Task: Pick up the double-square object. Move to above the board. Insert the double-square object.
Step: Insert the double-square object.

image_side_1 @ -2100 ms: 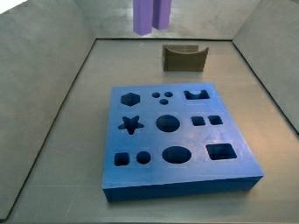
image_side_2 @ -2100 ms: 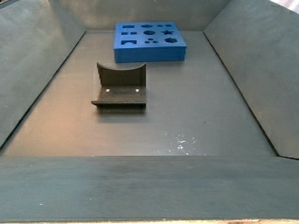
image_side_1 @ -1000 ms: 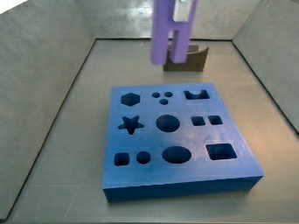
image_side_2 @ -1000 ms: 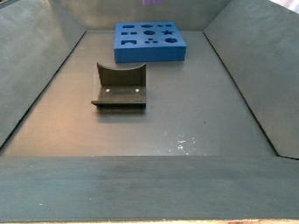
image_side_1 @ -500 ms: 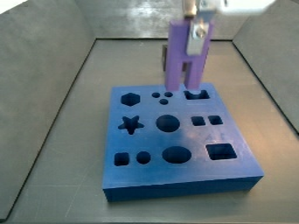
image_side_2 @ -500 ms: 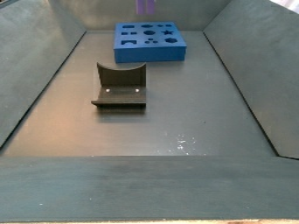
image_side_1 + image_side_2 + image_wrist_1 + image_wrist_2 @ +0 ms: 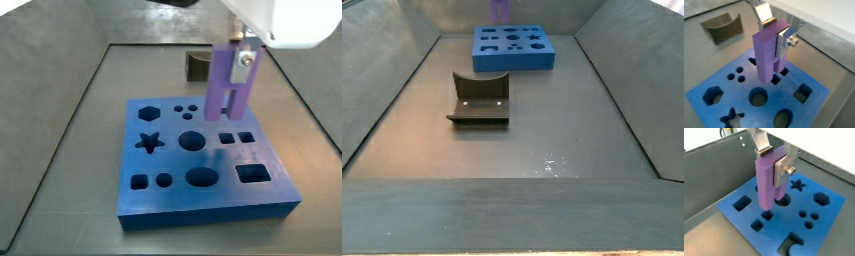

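- gripper (image 7: 774, 34) up over the board (image 7: 171, 190), silver fingers (image 7: 785, 39) pinching the top of the double-square object (image 7: 769, 52); same grip in the other wrist cam, gripper (image 7: 773, 160) on block (image 7: 771, 178)
- block hangs upright, prongs down, lower ends above the board's top face; not in any hole yet as far as both wrist views show
- side view: double-square object (image 7: 227, 90) over the board's right part, near the pair of small square holes (image 7: 235, 137); gripper (image 7: 241, 55) partly hidden by white arm housing
- other side cam: board (image 7: 513, 47) far off at back, only a sliver of purple block (image 7: 498, 8) at the frame's top edge; gripper itself not seen there
- fixture (image 7: 478, 100) sits well apart from the board, mid-floor; it's the olive-brown notched block (image 7: 721, 27) seen beyond the board in the first side view, untouched
- stage, my read: pick done, move above board about done, insert not begun
- risks: prongs not square w/ the twin holes, so edges land on the blue face and block jams or tips in the pads
- wrong hole: single larger square and round holes are close by, small offset could drop one prong in and leave the other riding on top
- grip is high on a tall piece, so side load at contact could twist it; cannot tell exact alignment over the holes from these cams
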Tool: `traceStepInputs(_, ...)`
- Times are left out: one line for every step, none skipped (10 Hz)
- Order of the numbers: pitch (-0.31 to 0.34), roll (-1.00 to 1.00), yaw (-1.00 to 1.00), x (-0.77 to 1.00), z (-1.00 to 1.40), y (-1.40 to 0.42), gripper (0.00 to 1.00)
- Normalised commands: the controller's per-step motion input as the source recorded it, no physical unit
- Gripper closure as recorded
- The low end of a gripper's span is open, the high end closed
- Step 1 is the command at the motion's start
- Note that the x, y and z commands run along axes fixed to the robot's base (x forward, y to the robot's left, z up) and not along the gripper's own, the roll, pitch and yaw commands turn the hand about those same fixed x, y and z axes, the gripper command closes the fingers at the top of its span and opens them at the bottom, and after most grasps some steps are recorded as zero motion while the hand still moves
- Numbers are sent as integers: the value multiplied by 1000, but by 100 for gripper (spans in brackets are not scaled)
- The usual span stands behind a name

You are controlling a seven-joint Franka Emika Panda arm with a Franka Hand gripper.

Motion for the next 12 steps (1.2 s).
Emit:
traceStepInputs(0,-14,-309,800,-191,-80,100)
traceStepInputs(0,0,-217,911,-209,-31,100)
traceStepInputs(186,246,-74,903,-103,-23,100)
traceStepInputs(454,574,0,803,-6,-63,100)
traceStepInputs(554,723,0,777,0,-80,100)
traceStepInputs(429,549,0,743,0,-154,100)
traceStepInputs(206,271,0,683,-114,-214,100)
traceStepInputs(0,0,0,586,-231,-197,100)
traceStepInputs(-11,-51,34,580,-257,-123,100)
traceStepInputs(-26,-60,57,526,-200,-83,100)
traceStepInputs(-23,-63,74,503,-154,-49,100)
traceStepInputs(0,0,120,503,-143,-9,100)
